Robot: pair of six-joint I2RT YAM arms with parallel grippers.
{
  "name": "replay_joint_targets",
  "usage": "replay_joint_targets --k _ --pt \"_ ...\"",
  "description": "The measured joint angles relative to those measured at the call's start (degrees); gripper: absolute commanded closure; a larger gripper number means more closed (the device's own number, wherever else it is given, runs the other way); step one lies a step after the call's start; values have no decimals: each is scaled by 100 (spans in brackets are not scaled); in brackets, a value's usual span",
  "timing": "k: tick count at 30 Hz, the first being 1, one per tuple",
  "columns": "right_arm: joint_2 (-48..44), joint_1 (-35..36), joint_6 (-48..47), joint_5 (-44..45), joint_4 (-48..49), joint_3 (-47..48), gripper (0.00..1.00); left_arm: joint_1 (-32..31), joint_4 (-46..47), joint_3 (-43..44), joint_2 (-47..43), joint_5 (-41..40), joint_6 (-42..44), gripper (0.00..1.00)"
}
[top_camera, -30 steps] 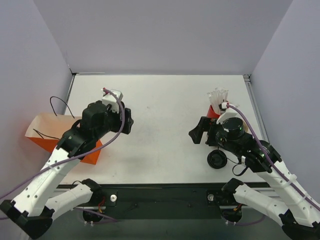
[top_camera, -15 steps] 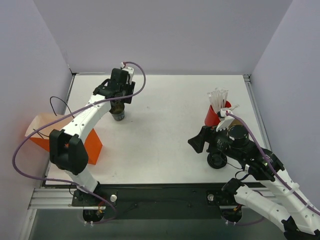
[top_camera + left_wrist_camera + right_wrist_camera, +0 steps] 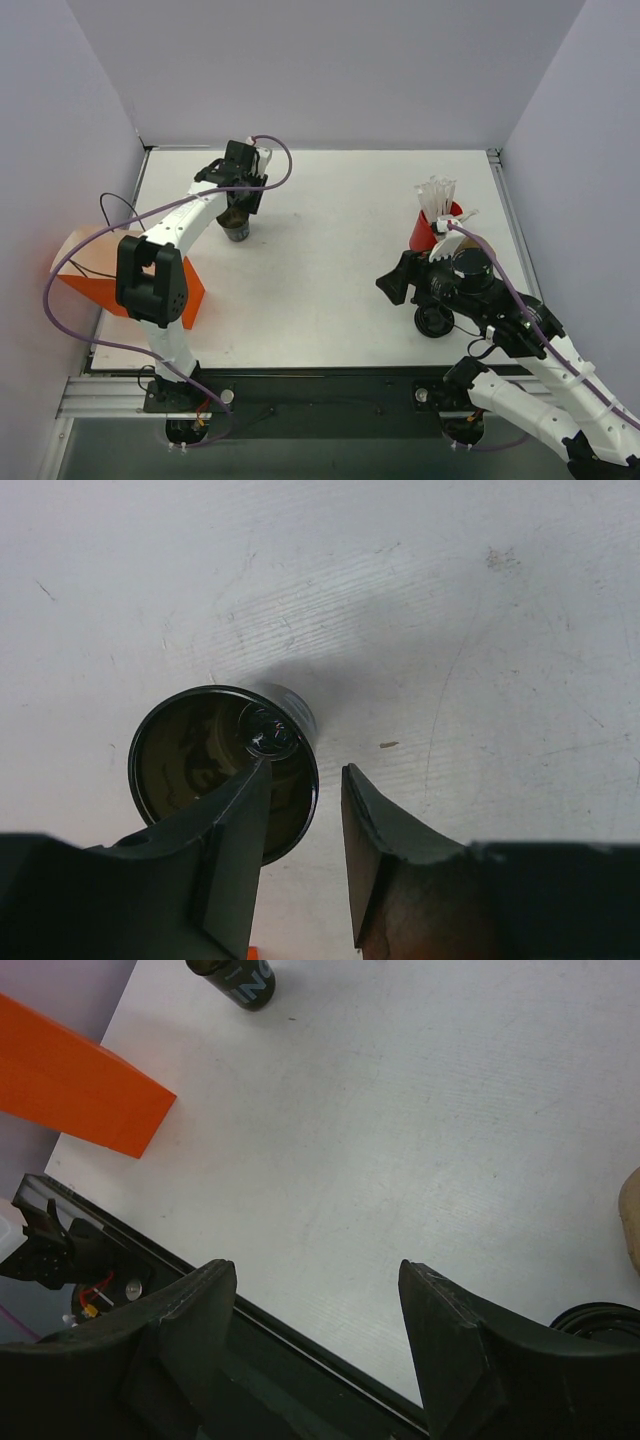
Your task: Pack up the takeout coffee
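No takeout coffee with its lid on is in view. A lidless dark see-through cup [image 3: 237, 229] stands at the back left of the table. My left gripper [image 3: 240, 203] hangs over it. In the left wrist view the left gripper [image 3: 305, 770] is open. One finger [image 3: 235, 830] reaches inside the cup [image 3: 190, 760] and the other stays outside, so they straddle the rim without pinching it. A flat black lid disc [image 3: 433, 319] lies at the front right. Just above and left of it, my right gripper [image 3: 393, 281] is open and holds nothing [image 3: 318, 1282].
An orange paper bag [image 3: 100, 272] lies open at the left edge, beside the left arm. A red cup holding white sticks [image 3: 432, 222] stands behind the right gripper. The table's front rail [image 3: 300, 1350] runs under the right fingers.
The left arm swung from beside the bag out to the back-left cup and lowered its fingers over the rim. Both grippers have narrowed. The right arm shifted only slightly.
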Motion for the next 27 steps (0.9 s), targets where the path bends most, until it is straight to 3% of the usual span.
replay_joint_targets --k 27 --pt "11 0 31 2 0 0 35 0 -9 0 280 -46 87 71"
